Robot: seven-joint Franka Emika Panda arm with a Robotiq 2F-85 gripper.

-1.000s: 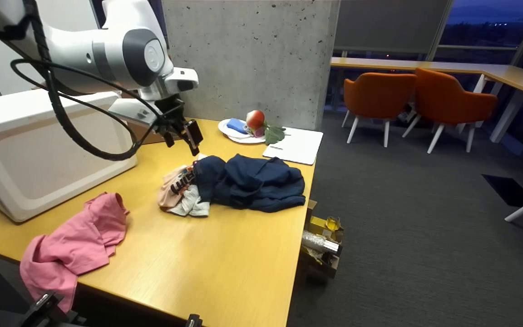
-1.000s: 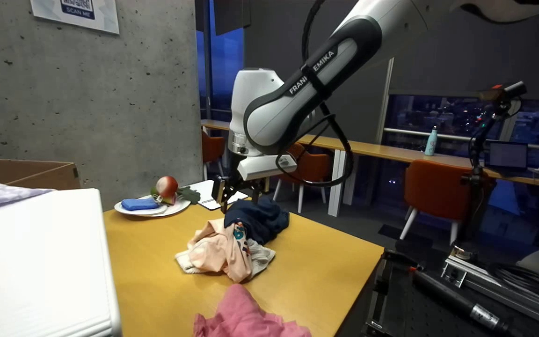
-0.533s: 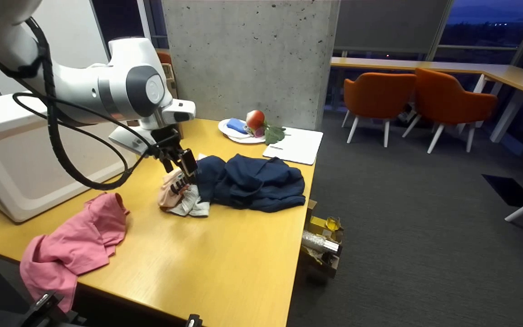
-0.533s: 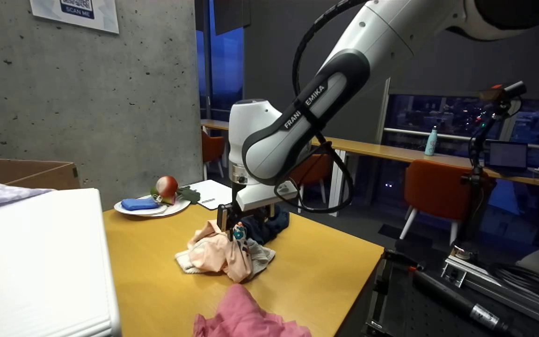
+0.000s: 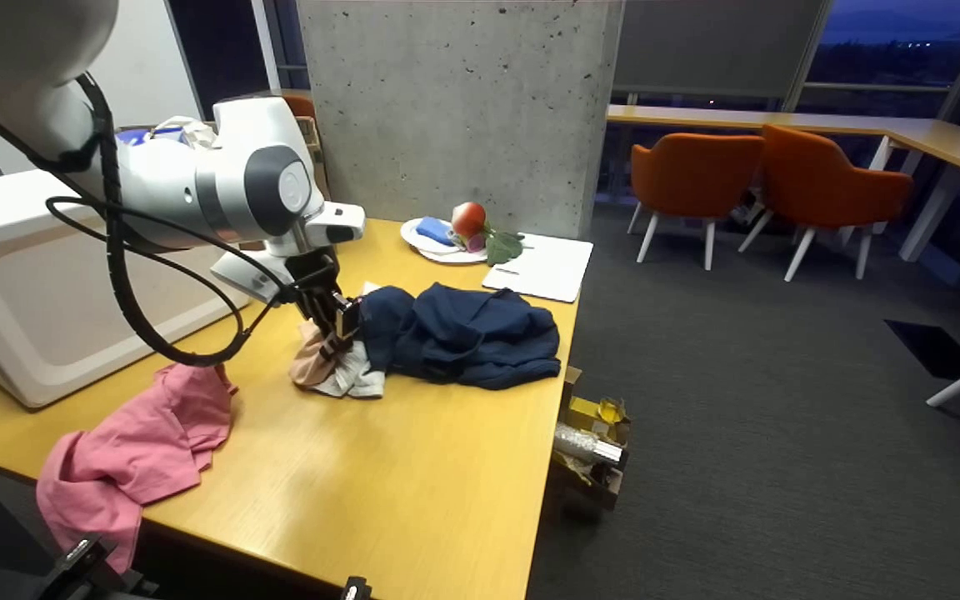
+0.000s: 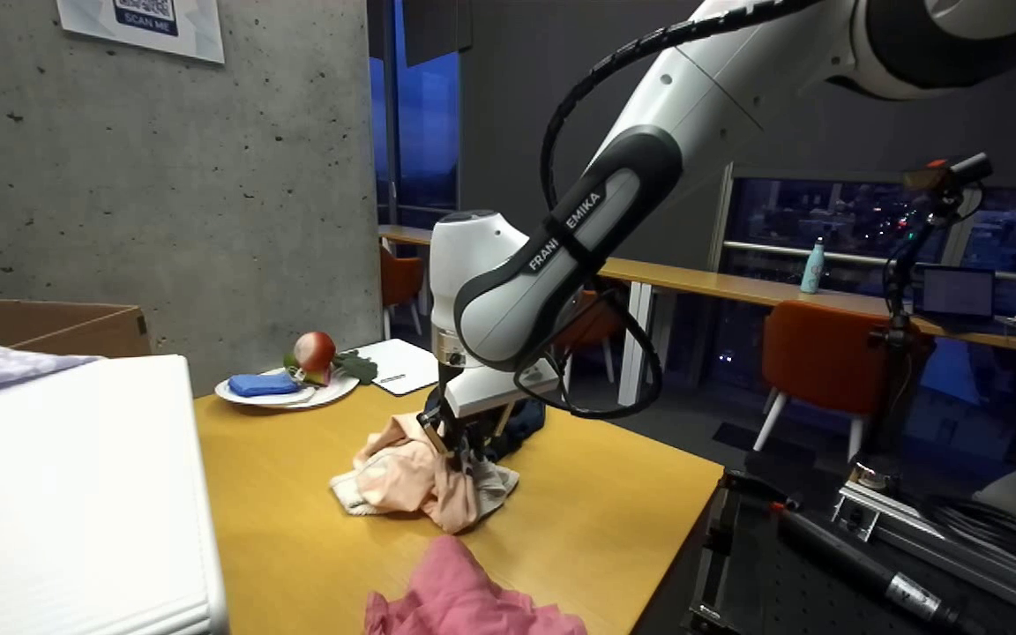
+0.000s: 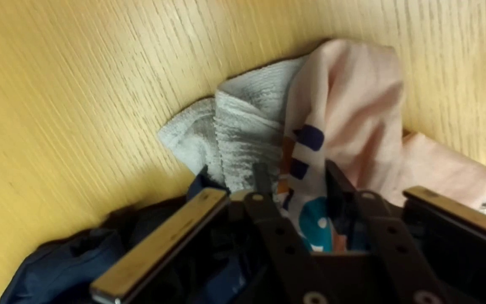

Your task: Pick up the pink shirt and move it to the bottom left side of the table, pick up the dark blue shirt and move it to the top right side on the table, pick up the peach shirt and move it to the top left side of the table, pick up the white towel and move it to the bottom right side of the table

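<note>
Pink cloth shirt [image 5: 147, 442] lying lower left of frame, seemingly placed; dark blue cloth shirt [image 5: 467, 337] resting mid-frame, perhaps placed. Black metal gripper [image 7: 298, 171] straddling printed peach cloth shirt [image 7: 357, 114], jaws standing apart; that and ribbed white towel [image 7: 247, 139] apparently remaining.

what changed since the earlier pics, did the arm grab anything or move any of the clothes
The end effector has come down onto the printed part of the peach shirt, and its fingers appear closer together. Whether they grip the cloth is unclear. The pink shirt, dark blue shirt and white towel look unmoved.
</note>
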